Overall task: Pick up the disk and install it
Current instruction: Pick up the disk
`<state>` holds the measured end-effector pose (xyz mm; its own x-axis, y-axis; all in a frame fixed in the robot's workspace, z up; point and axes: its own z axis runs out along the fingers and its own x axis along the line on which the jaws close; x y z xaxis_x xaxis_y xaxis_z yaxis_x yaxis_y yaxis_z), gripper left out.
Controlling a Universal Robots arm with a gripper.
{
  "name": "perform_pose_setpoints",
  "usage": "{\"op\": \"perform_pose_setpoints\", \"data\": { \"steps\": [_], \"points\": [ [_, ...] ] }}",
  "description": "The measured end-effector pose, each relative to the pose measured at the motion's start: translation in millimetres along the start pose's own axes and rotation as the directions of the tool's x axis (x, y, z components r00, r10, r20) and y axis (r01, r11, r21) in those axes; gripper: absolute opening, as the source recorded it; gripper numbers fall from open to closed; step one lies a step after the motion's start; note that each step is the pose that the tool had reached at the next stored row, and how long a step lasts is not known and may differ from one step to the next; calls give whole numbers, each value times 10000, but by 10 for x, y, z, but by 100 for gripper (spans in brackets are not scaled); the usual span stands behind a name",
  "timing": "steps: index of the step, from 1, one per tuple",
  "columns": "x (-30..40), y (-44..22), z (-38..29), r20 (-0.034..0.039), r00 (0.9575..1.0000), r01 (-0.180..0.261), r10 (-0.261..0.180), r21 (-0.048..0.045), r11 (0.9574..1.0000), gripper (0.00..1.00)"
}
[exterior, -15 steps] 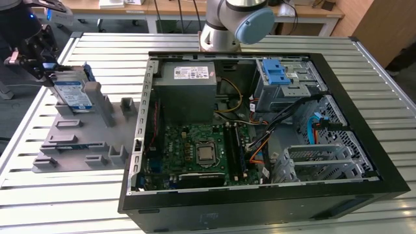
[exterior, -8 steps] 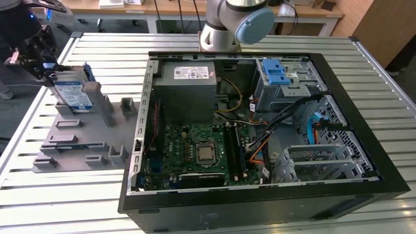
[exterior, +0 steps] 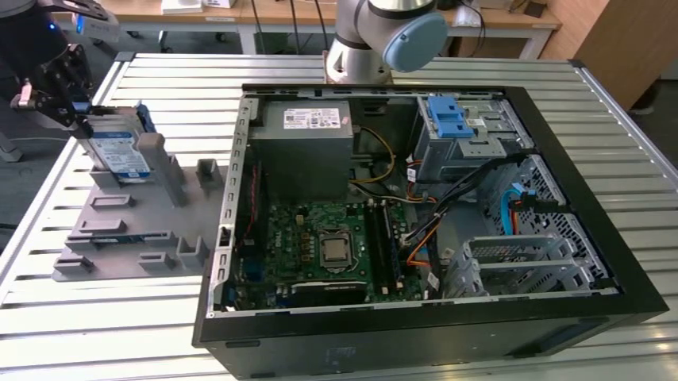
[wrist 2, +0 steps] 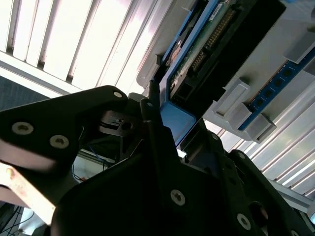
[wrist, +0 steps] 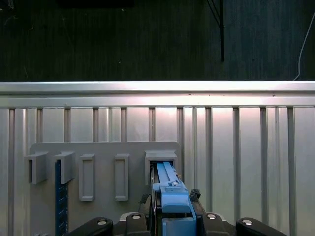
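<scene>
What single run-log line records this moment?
gripper: around disk upper edge | disk: upright in grey holder | computer case: open

A slatted metal table (exterior: 106,333) carries an open black computer case (exterior: 424,343). Inside it sit a grey power supply (exterior: 307,151), a green motherboard (exterior: 317,238), a blue latch (exterior: 450,119) on a metal cage (exterior: 482,143), and loose orange and black cables (exterior: 463,193). Beside the case, toward the exterior view's left, lies a grey slotted rack (exterior: 117,238). In the first wrist view a narrow blue board (wrist: 61,196) stands in one of its slots.
</scene>
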<state>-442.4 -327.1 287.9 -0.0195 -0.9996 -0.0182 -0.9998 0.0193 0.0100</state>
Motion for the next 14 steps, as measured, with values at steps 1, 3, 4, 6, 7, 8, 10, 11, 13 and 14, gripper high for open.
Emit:
{"op": "perform_pose_setpoints", "data": {
  "steps": [1, 3, 4, 6, 7, 8, 10, 11, 13, 14],
  "points": [
    [0, 0, 0, 0, 10000, 0, 0, 0, 10000, 42],
    [0, 0, 0, 0, 10000, 0, 0, 0, 10000, 42],
    [0, 0, 0, 0, 10000, 0, 0, 0, 10000, 42],
    [0, 0, -1, 1, 10000, 0, 0, 3, 10000, 42],
    [0, 0, -3, 2, 10000, 0, 0, 3, 10000, 42],
    [0, 0, -5, 1, 10000, 0, 0, 2, 10000, 44],
    [0, 0, -8, 0, 10000, 0, 0, 0, 10000, 49],
    [0, 0, -8, -9, 10000, 1, -1, 1, 10000, 49],
    [1, 0, -8, -47, 10000, 1, -1, 1, 10000, 49],
    [1, 0, -9, -52, 10000, 1, -1, 0, 10000, 49]
  ]
}}
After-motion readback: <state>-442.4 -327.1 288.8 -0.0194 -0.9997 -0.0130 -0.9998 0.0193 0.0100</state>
